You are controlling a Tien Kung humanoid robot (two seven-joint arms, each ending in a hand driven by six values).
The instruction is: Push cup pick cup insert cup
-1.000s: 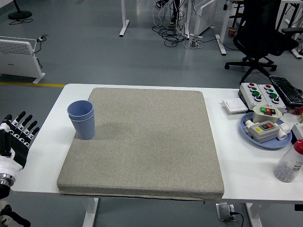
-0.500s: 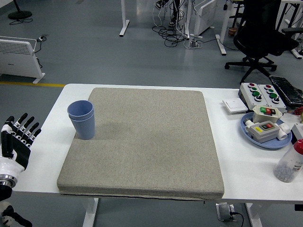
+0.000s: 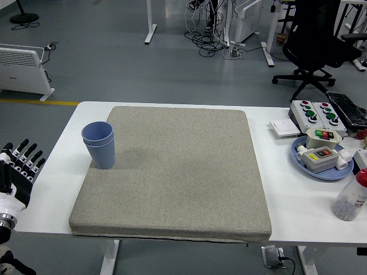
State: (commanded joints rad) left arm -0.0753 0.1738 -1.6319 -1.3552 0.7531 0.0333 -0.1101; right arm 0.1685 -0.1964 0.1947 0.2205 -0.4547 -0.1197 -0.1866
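2 nested blue plastic cups (image 3: 98,144) stand upright at the grey fabric mat's (image 3: 178,172) left edge, suggesting insertion is done; the left hand (image 3: 16,171) hangs spread and empty off the tabletop's left edge.

The robot's left hand (image 3: 17,169) is showing at the picture's lower left, just off the left edge of the white table (image 3: 57,172), which serves as the landmark. Its 4 visible fingers (image 3: 26,154) are pointing up and away, straight and slightly spread, holding nothing. The white wrist is sitting below the hand, beside the table's left edge.
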